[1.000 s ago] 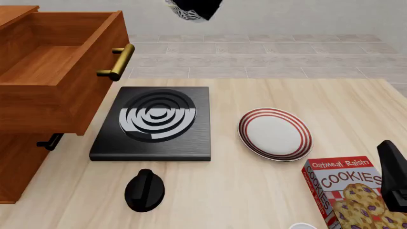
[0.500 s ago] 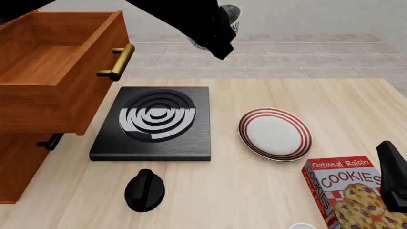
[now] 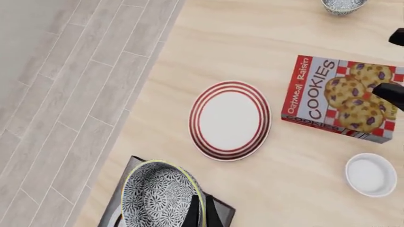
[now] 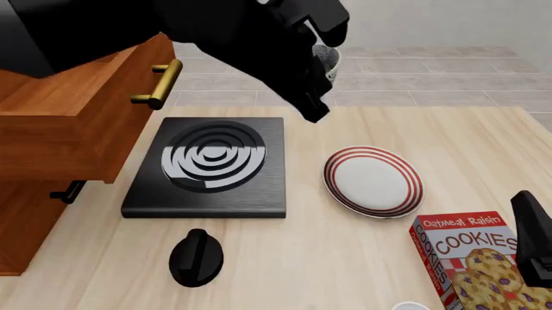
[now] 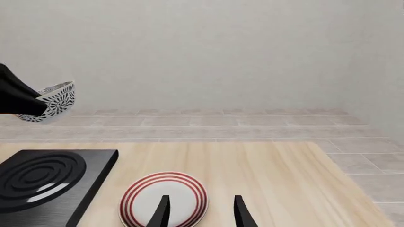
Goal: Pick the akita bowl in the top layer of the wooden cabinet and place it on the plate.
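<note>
Surface: pale wood table [image 4: 362,258] with grey floor tiles beyond its far edge, as I see it from the front view
Left gripper [image 3: 198,215]: I have it clamped on the akita bowl [image 3: 161,196], one finger inside the rim and one outside
Akita bowl: held in the air, well above the table; in the right wrist view it hangs above the far side of the black stove [image 5: 44,182], only a sliver of it showing past my left arm in the front view
Plate [image 4: 373,181]: below the left gripper and off to one side, well apart from the bowl; bare white centre
Right gripper [image 5: 200,213]: fingers spread, nothing between them, beside the cookies box, well off to the side of the plate
Top layer [image 4: 74,123]: pulled out of the wooden cabinet [image 4: 22,219], behind my left arm
Cookies box [image 4: 474,258]: just beside the right gripper, near the plate
</note>
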